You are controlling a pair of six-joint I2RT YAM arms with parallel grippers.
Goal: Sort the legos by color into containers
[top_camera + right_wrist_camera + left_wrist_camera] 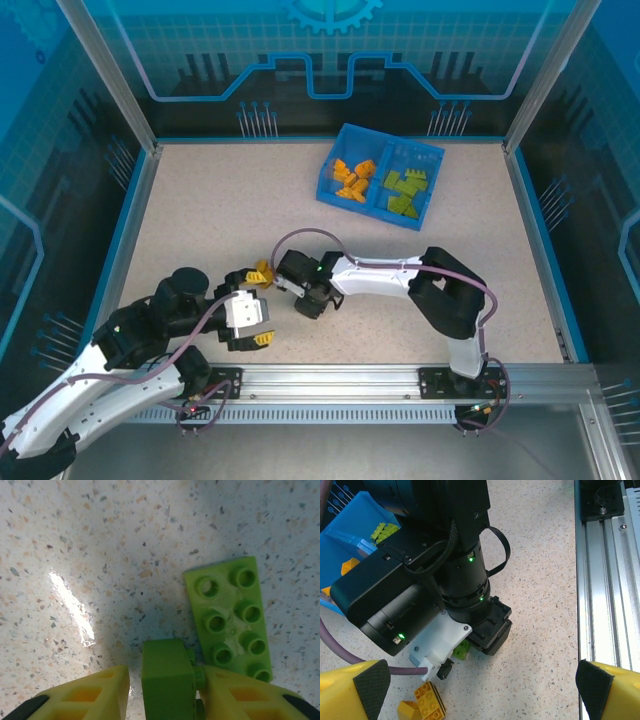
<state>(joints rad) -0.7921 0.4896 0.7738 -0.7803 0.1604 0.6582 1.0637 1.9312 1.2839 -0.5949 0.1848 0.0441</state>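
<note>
Right wrist view, lower centre: my right pincer [162, 690] brackets a green brick [167, 675] on the tabletop [125, 540], unclenched, one finger touching, the other just apart; closing unevenly could twist it free or shove the flat green plate [230, 617] alongside.

The right arm [380, 275] is stretching across the table [220, 200] — standing directly before the left pincer [262, 306]. Free room is lying left of the tray [372, 211].
</note>
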